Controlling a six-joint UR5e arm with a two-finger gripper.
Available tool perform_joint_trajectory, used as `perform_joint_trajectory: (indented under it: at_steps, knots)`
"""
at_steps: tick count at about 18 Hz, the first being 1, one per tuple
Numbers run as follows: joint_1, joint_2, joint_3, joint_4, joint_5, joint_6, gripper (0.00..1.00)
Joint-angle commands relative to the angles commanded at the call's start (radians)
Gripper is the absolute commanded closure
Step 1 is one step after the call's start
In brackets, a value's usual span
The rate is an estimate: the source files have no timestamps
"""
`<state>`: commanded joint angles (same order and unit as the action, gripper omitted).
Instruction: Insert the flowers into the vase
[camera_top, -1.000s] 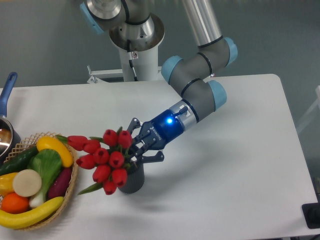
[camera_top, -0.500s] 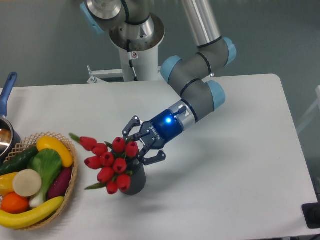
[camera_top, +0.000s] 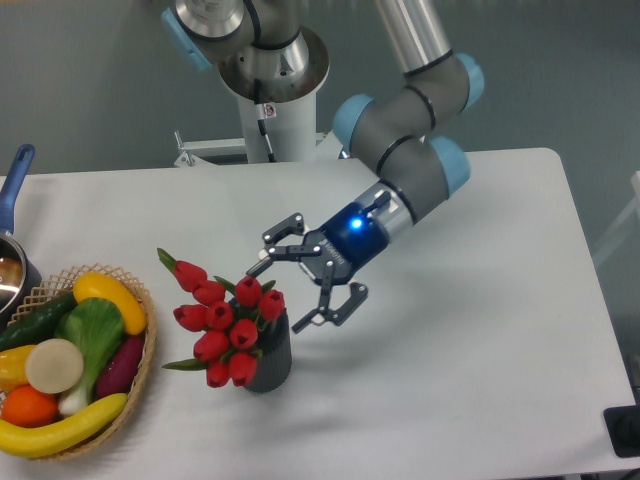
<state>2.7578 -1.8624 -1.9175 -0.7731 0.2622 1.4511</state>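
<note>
The flowers are seated in the vase at the near middle of the table. Just beyond, the gripper is held spread wide and empty, angled down-left from the bent arm.

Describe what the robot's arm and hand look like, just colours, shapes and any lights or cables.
The arm is built of silver-grey metal tubes with dark grey joint housings capped in light blue. A thin black cable runs down the white base column. The wrist glows with a bright blue light. The hand is black, with two angular linkage fingers.
</note>
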Motion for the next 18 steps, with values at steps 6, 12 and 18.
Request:
perform_joint_trajectory:
  at_steps: [6,12,18]
  knots:
    - [0.158,0.094,0.025,0.002,0.046,0.002,0.0]
    - [0.247,0.137,0.135,-0.003,0.316,-0.006,0.0]
    - [0.289,0.196,0.21,-0.047,0.593,0.008,0.0]
